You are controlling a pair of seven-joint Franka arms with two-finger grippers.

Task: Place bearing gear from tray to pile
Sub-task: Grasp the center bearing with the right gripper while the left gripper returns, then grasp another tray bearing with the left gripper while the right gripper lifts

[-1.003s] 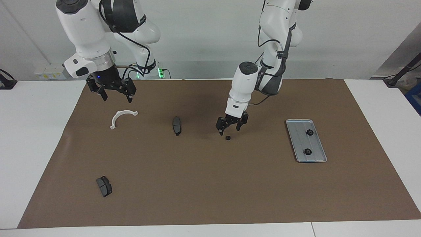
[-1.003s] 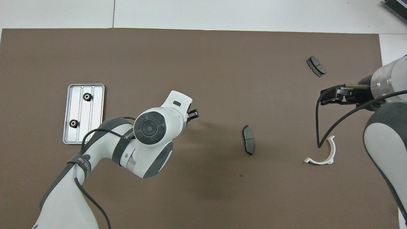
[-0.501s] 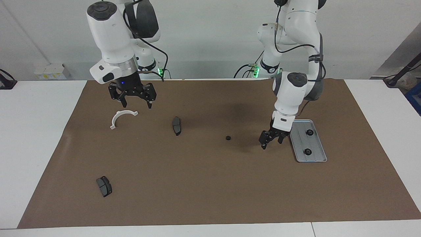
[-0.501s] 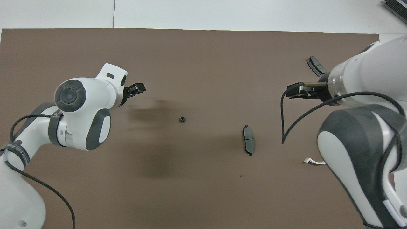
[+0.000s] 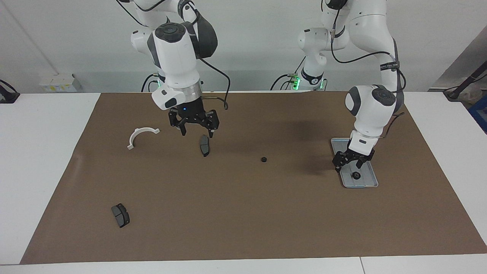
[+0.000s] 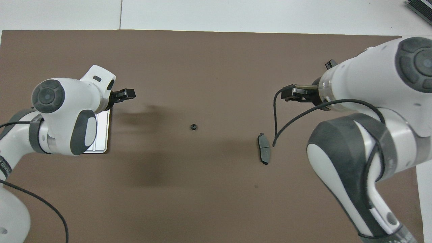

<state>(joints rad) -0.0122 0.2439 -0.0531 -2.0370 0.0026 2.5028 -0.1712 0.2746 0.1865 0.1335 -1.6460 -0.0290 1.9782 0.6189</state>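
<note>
The silver tray [image 5: 371, 182] lies toward the left arm's end of the mat, and only a strip of it [image 6: 101, 135] shows in the overhead view. Two black bearing gears lie in it. Another bearing gear [image 5: 263, 159] [image 6: 193, 127] lies on the bare mat mid-table. My left gripper [image 5: 347, 167] [image 6: 126, 94] is open and empty, low over the tray. The pile is a white half-ring bracket [image 5: 141, 136], a dark brake pad [image 5: 204, 145] [image 6: 264, 153] and a second pad [image 5: 120, 215]. My right gripper [image 5: 196, 133] [image 6: 287, 94] is open and empty above the first pad.
A brown mat [image 5: 243, 213] covers the white table [image 5: 42, 160]. The left arm's body hides most of the tray from above. The right arm's body hides the bracket and most of the second pad in the overhead view.
My left gripper has moved from above the gear on the mat to over the tray, empty. My right gripper has moved from beside the bracket to above the brake pad. The gear on the mat has not moved.
</note>
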